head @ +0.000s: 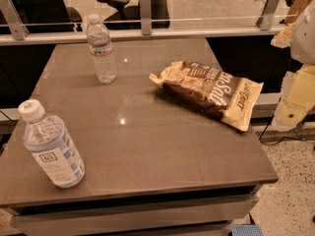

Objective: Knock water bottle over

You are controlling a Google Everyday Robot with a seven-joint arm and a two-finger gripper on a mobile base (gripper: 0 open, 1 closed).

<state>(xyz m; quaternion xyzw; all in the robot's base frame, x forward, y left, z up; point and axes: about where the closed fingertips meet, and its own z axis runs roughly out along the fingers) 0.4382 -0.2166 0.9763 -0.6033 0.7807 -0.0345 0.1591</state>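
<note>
The water bottle is slim, clear and ribbed, with a small white cap and a narrow red-blue-white label band. It stands upright at the far left of the brown table. My gripper shows as pale cream parts at the right edge of the view, beyond the table's right side. It is far from the bottle and touches nothing on the table. A white arm section sits above it.
A wider bottle with a large white-and-blue label stands at the front left corner. A brown-and-cream chip bag lies flat at the right. A glass railing runs along the far edge. Speckled floor lies to the right.
</note>
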